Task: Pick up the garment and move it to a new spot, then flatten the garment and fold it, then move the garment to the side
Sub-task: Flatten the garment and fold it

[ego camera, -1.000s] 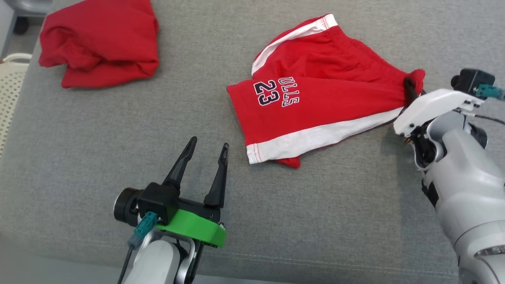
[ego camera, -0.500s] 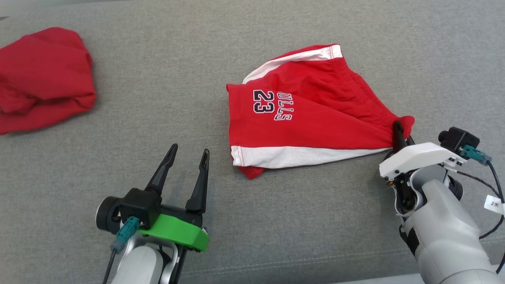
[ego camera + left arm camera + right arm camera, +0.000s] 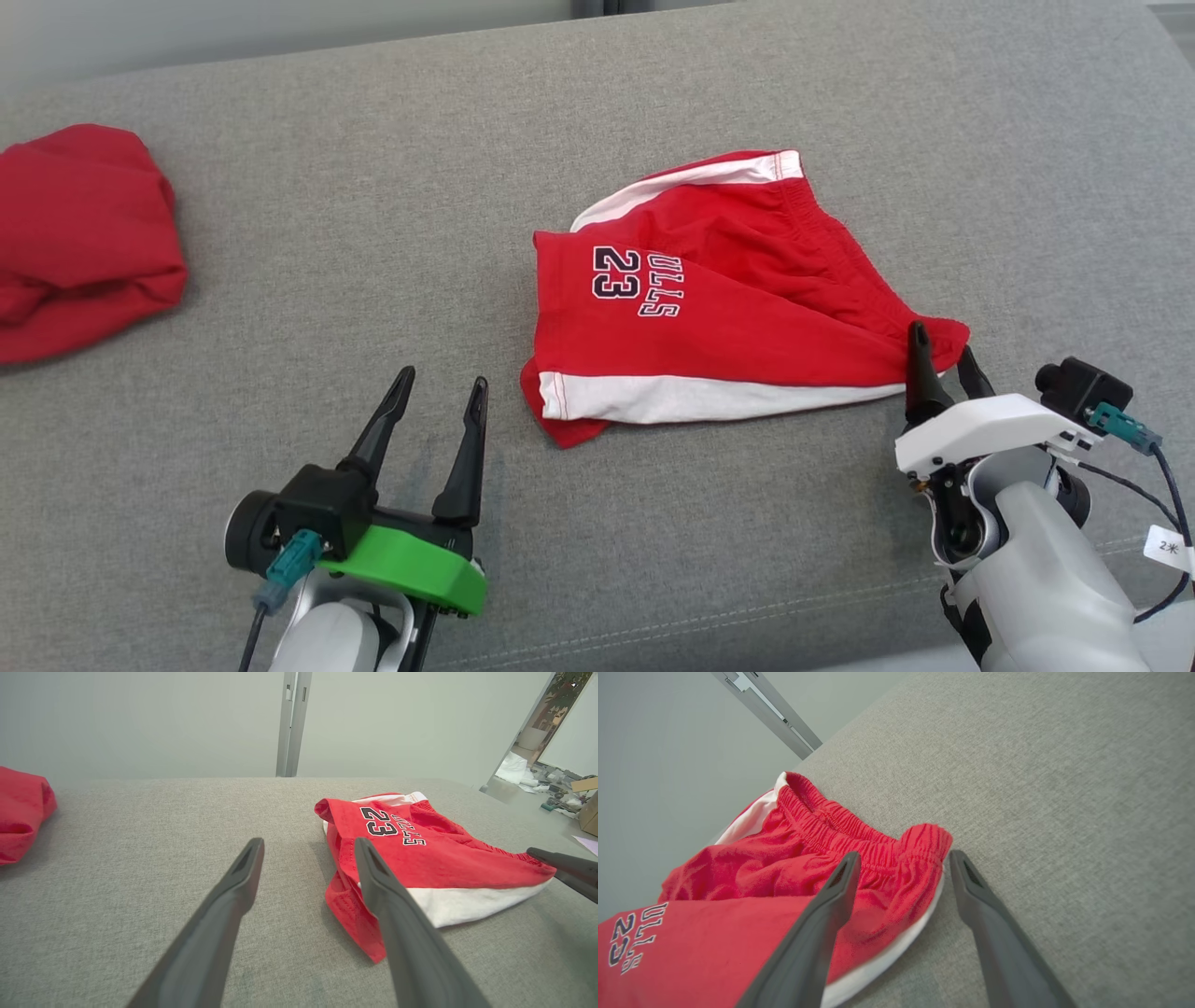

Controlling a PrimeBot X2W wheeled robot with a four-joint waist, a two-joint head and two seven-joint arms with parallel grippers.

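Shorts, red with white side stripes and a dark printed number 23, lying rumpled and half doubled over, right of centre on a grey fabric-covered bench. Elastic waistband gathered toward the right end; leg hem curled under at the near left.

Probably very light, soft and limp, with no stiffness at all, so likely to sag and trail if lifted by a single point. Not fragile. On the rough cover, more likely to cling and wrinkle than to slide. Best taken by the thicker edges: the gathered waistband corner on the right, the stitched hem corner on the left, one for each pincer, to pull the cloth flat between them.

Right pincer spread wide, straddling the waistband corner, one finger over the cloth, the other over bare bench beside it, grasping nothing. Left pincer likewise spread wide and empty, hovering low just beside the leg hem, apart from it.

Second red garment, bundled, at the far left of the bench, well apart from the shorts. Behind, a pale wall with a metal door frame. No obstacle between pincers and shorts. Likely nuisance: the tucked-under layer, easily pinched together with the top one.
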